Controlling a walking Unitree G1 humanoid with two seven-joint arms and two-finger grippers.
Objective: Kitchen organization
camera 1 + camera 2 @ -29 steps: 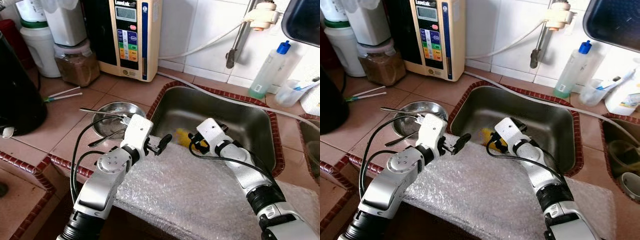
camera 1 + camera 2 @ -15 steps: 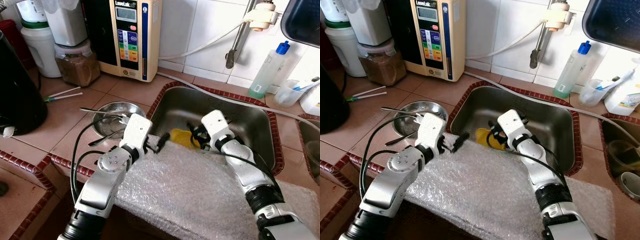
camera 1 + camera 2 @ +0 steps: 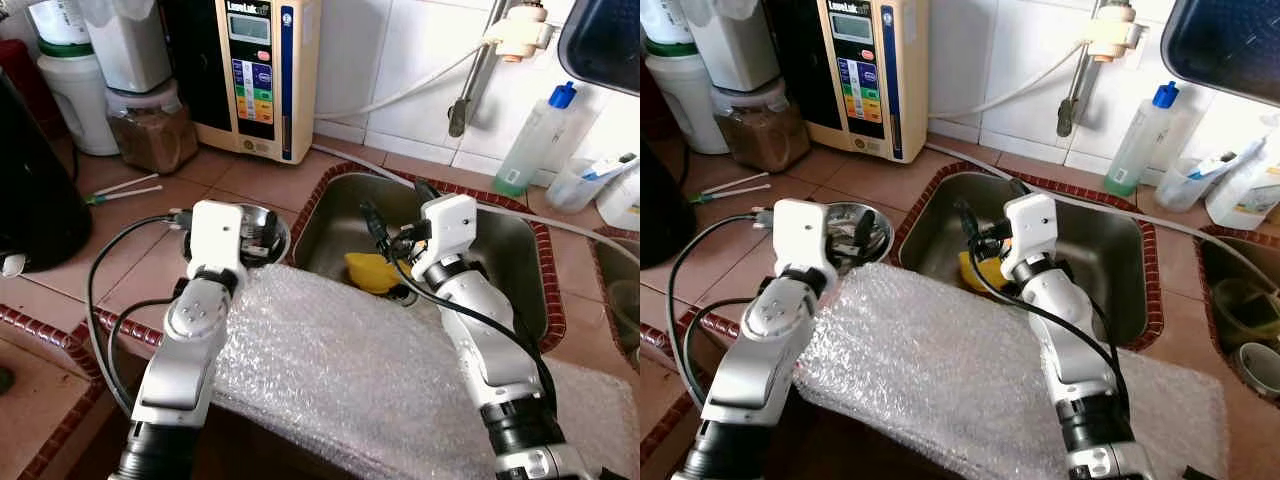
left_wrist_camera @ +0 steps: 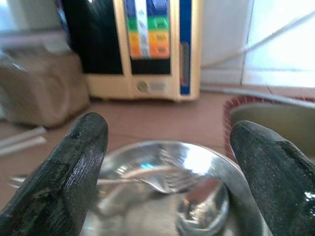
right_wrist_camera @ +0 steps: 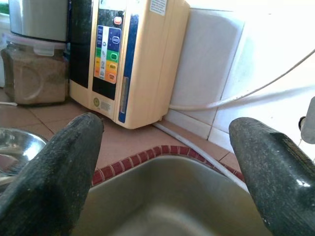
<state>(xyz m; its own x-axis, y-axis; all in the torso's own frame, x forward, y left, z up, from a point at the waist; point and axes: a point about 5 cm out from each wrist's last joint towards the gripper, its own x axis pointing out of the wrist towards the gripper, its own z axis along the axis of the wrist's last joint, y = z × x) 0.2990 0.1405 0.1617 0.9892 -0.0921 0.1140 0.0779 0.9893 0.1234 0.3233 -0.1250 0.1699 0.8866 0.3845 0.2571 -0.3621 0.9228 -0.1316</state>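
A steel bowl sits on the tiled counter left of the sink, with a fork and other cutlery lying in it. My left gripper hovers open just above the bowl, its fingers on either side of it. My right gripper is open above the sink, pointing toward the counter with nothing between its fingers. A yellow thing lies in the sink below it. A sheet of bubble wrap covers the counter's front edge and hides part of the sink.
A cream water ioniser and a jar of brown powder stand at the back left. A black appliance is at the far left, two white sticks beside it. The tap, a hose and a blue-capped bottle are behind the sink.
My left gripper swung left from the bubble wrap's edge to above the steel bowl. My right gripper rose from the yellow thing in the sink and now points left.
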